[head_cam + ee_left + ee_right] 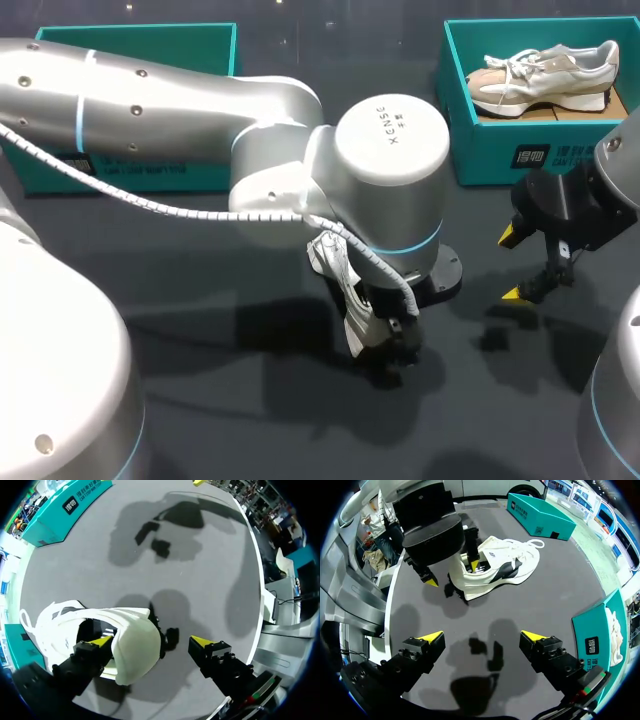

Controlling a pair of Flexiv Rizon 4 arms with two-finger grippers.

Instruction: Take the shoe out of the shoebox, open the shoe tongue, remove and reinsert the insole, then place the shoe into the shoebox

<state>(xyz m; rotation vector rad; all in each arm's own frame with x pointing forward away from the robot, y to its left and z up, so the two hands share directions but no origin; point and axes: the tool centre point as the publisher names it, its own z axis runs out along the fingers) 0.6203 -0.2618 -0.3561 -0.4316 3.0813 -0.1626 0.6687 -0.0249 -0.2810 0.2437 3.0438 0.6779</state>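
Note:
A white shoe [340,283] with a black side stripe lies on the dark table [220,420], mostly hidden under my left wrist in the head view. My left gripper [152,641] is open and straddles the heel [137,647]: one yellow tip [102,641] is inside the shoe's opening, the other [202,641] is outside, clear of the heel. In the right wrist view the shoe [500,565] lies ahead of my right gripper [482,637], which hovers open and empty over bare table. In the head view my right gripper [512,265] is to the shoe's right.
A teal shoebox [480,140] at the back right holds a second, beige-and-white shoe [545,72]. Another teal box [130,45] stands at the back left. Bare dark table lies between my two grippers.

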